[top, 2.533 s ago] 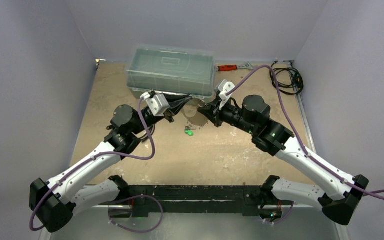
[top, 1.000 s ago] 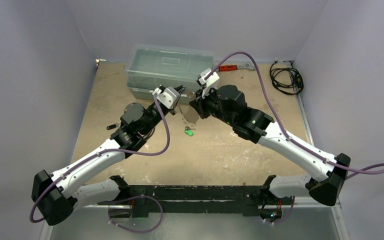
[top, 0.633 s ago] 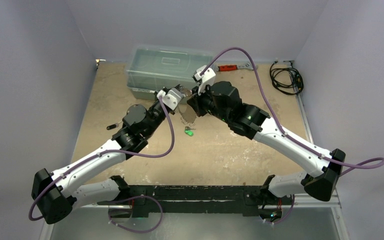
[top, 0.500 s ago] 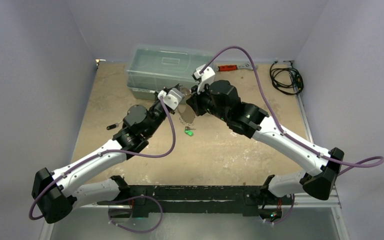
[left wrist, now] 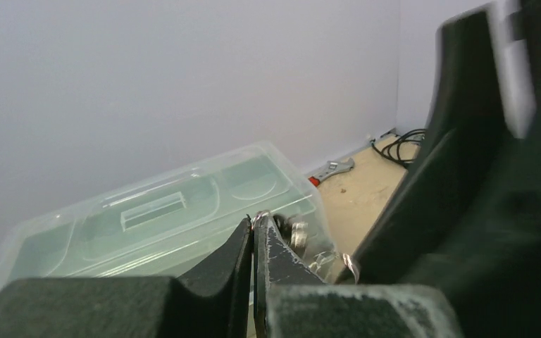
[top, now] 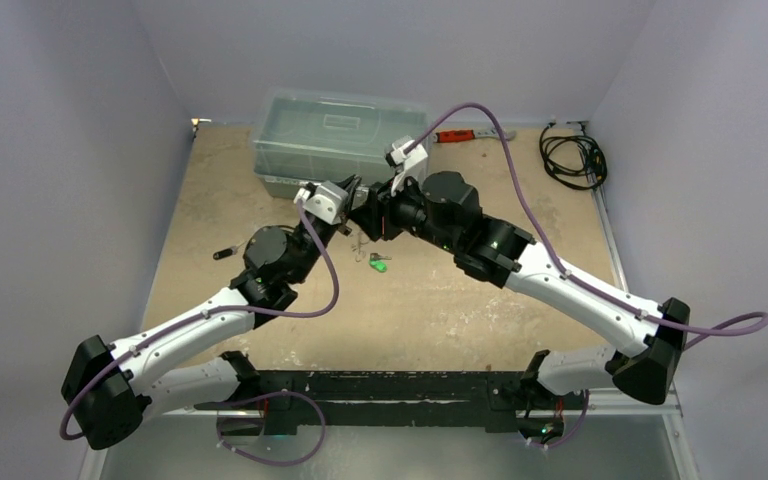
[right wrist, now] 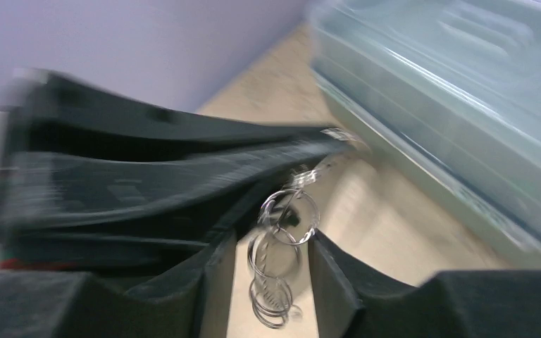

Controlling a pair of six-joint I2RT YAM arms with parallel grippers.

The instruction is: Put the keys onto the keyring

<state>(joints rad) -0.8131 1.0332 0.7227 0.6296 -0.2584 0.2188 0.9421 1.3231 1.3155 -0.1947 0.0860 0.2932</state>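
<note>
Two pincers are met over mid-desk (top: 460, 300). Thin silver wire keyring (right wrist: 276, 260) is pinched tight in left pincer (left wrist: 255, 232). Right pincer (right wrist: 271, 243) is parted around its hanging loops. Small green-headed metal key (top: 378, 264) is seen lying just below. Ring should be kept steady.

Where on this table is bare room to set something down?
Bare tabletop between left arm and right arm; a strip left of the clear box; a patch between right arm and the black cable. Crowded: where left gripper and right gripper meet by the green key.
</note>
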